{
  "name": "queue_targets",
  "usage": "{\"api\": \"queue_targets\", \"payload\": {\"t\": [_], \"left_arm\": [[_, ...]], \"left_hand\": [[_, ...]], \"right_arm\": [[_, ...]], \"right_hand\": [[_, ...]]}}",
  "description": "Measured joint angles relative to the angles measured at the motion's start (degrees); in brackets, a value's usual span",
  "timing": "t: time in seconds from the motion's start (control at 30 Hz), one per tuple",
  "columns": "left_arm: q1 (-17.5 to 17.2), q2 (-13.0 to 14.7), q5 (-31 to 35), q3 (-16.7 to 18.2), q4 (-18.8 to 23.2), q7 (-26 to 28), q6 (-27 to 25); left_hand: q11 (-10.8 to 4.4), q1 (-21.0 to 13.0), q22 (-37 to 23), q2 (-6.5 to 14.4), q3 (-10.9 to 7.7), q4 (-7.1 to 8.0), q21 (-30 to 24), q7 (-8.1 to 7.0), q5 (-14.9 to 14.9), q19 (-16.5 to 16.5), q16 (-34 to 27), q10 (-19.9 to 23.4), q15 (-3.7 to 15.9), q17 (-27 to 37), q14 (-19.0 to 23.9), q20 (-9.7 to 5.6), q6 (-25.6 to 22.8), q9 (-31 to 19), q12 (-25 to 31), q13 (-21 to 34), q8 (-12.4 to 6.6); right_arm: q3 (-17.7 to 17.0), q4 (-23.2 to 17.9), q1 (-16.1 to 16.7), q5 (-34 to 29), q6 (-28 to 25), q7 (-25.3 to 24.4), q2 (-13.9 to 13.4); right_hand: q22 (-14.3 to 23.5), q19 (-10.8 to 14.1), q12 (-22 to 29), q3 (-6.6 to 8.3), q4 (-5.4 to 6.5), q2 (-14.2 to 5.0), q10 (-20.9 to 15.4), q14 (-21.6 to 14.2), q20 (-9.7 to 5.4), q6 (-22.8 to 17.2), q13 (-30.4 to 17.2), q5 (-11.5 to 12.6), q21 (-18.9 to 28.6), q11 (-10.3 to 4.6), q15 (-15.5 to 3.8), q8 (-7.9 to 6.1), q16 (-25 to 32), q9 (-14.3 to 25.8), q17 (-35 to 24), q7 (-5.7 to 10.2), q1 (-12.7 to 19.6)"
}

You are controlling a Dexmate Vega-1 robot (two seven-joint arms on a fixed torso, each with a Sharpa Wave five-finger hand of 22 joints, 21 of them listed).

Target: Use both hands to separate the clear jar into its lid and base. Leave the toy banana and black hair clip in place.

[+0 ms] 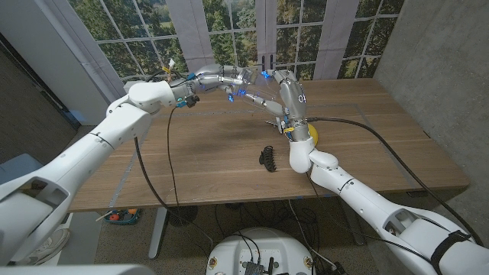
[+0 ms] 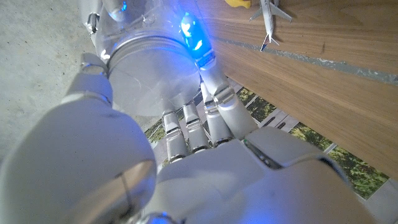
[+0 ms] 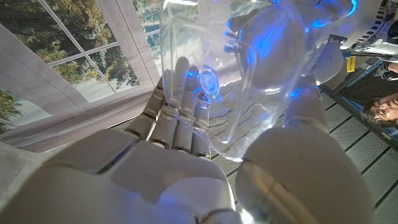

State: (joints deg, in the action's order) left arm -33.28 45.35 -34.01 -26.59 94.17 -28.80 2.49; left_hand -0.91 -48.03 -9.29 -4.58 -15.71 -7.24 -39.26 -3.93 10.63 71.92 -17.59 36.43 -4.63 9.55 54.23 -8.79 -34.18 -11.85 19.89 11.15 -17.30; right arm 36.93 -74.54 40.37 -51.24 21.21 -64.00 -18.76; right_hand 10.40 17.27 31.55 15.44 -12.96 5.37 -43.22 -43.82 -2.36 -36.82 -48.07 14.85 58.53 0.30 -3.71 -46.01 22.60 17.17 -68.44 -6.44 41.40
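Both hands hold the clear jar (image 1: 246,85) raised above the far side of the table (image 1: 382,145). The left hand (image 1: 218,79) wraps its fingers around the lid (image 2: 140,71); the right hand (image 1: 263,103) cups the base (image 3: 249,81). The banana (image 1: 309,135) and clip (image 1: 268,156) lie below the right forearm (untouched). The twist-off step seems under way; next, counter-rotate and pull apart.

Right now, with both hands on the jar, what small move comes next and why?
Probably twist the lid: the left hand wraps the metal lid, the right hand holds the clear base, and the jar is held above the table, apparently unopened.
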Motion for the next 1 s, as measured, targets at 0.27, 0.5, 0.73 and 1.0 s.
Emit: {"api": "queue_targets", "payload": {"t": [0.27, 0.5, 0.73, 1.0], "left_arm": [[-1.1, 1.2, -6.8, 1.4, 4.7, 3.6, -10.5], [-1.8, 1.7, -15.6, 3.4, 7.4, 7.7, -21.3], [-1.5, 1.4, -26.6, 5.6, 7.7, 12.6, -33.6], [-1.2, 1.2, -31.8, 6.3, 7.0, 14.1, -38.3]], "left_hand": [[-1.23, 0.6, 0.0, -0.5, -1.71, -1.70, 2.6, 3.11, 0.4, 2.9, 2.7, 3.3, -0.89, -0.1, 2.5, 1.21, -3.8, 0.1, -2.4, -0.4, 0.97], [-1.36, 3.1, 0.0, 2.0, -2.76, -2.76, 3.9, 5.28, 0.4, 3.7, 3.6, 7.3, -2.20, 0.2, 3.9, 1.94, -6.3, -0.6, -3.5, -0.4, 1.60], [10.03, 17.5, -0.2, 12.9, -6.15, -1.95, 6.9, 15.89, 0.7, 5.9, 4.7, 26.2, 2.14, 0.2, 12.3, 3.17, -20.4, -1.6, -5.7, 0.0, 2.05], [10.38, 24.1, -0.2, 14.4, -19.84, 11.30, 8.3, 15.22, 0.8, 5.9, 5.9, 27.1, 3.60, 0.2, 13.8, 3.17, -22.3, -1.6, -7.3, 0.0, 2.73]], "right_arm": [[-1.4, -0.1, 0.8, -1.3, 0.4, 0.0, 0.5], [-2.4, -0.2, 1.4, -2.2, 0.7, 0.0, 0.9], [-3.5, -0.4, 1.9, -3.1, 1.3, 0.0, 1.2], [-4.0, -0.5, 2.1, -3.3, 1.4, 0.0, 1.3]], "right_hand": [[0.0, 0.0, 0.0, 0.00, 0.00, 0.00, 0.0, 0.0, 0.00, 0.0, 0.0, -0.1, 0.0, 0.00, 0.00, 0.00, 0.0, 0.0, 0.0, 0.00, 0.0], [0.0, 0.0, 0.0, -0.01, 0.01, 0.00, 0.0, 0.0, 0.00, 0.0, 0.0, -0.3, 0.0, 0.00, 0.00, 0.00, 0.0, 0.0, 0.0, 0.00, 0.0], [0.0, 0.0, 0.0, -0.03, 0.03, 0.00, 0.0, 0.0, 0.00, 0.0, 0.0, -0.4, 0.0, 0.00, 0.00, 0.00, 0.0, 0.0, -0.1, 0.00, 0.0], [0.0, 0.0, 0.0, -0.10, 0.10, 0.00, 0.0, 0.0, 0.00, 0.0, 0.0, -0.2, 0.0, 0.00, 0.00, 0.00, 0.0, 0.0, 0.0, 0.00, 0.0]]}}
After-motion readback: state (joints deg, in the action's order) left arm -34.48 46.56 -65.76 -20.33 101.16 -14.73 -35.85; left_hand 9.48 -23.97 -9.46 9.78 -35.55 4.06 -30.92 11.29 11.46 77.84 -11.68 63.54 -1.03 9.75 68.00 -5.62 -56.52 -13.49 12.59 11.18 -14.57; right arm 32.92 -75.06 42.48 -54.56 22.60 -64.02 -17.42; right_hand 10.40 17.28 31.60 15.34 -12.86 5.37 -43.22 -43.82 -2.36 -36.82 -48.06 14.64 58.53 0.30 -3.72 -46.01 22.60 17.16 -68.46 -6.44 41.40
